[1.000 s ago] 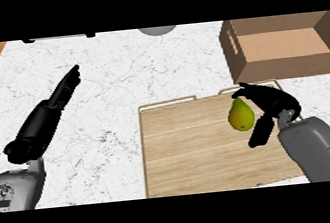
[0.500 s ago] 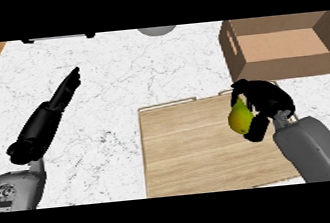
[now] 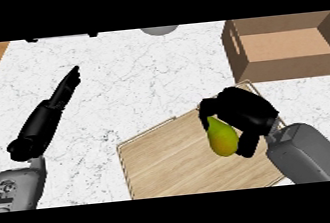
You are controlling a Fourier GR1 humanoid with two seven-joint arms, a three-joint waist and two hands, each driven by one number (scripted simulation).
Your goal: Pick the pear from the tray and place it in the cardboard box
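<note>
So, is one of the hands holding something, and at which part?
The right hand holds the pear, fingers curled round its narrow upper end and right side. The left hand is open and holds nothing.

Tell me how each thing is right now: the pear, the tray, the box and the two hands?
pear: held in the right hand, above the tray.
right hand: shut, fingers curled round the pear.
left hand: open, fingers straight, resting at the left.
tray: lying on the counter.
cardboard box: open on top, pear not in it yet.
</note>
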